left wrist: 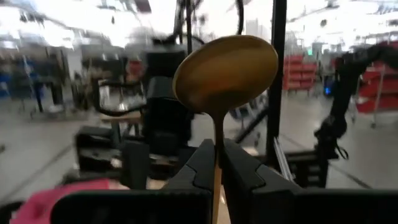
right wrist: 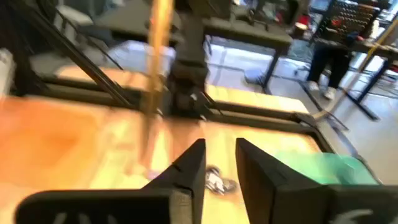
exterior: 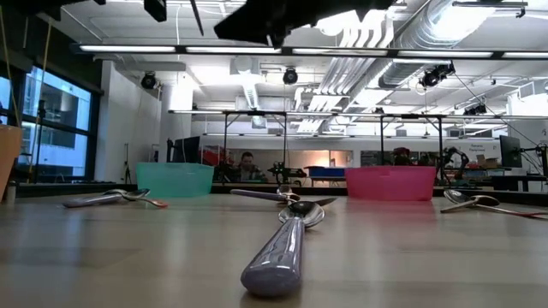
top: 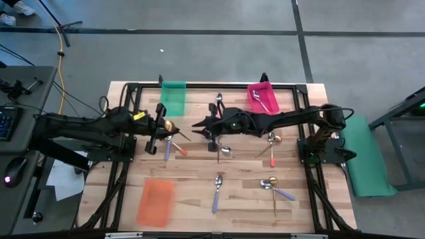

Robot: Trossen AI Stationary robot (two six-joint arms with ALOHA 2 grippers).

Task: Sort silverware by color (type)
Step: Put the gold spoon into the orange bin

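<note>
A gold spoon (left wrist: 225, 71) is held up over the table's middle, bowl uppermost, with my left gripper (left wrist: 217, 149) shut on it; in the high view its bowl (top: 170, 124) shows at that gripper (top: 166, 127). My right gripper (top: 197, 124) faces it from the right, nearly shut, with nothing between its fingers. The spoon's handle (right wrist: 154, 68) stands off to one side of those fingers. Other spoons lie flat on the wood: a lavender one (top: 218, 192), a gold and lavender pair (top: 273, 187), and an orange and gold pair (top: 272, 144). My left gripper pinches the gold spoon's handle (left wrist: 216, 168) between its two fingers, a short way below the bowl. The fingers reach in about level from the table's left. The spoon is lifted clear of the table, with the bowl standing above the fingers.
An empty green bin (top: 174, 97) and a pink bin (top: 261, 97) holding a spoon stand at the far edge; an orange bin (top: 156, 201) sits near left. More spoons lie under the left gripper (top: 174, 147) and near the middle (top: 223, 151). A black frame (top: 133, 86) borders the table.
</note>
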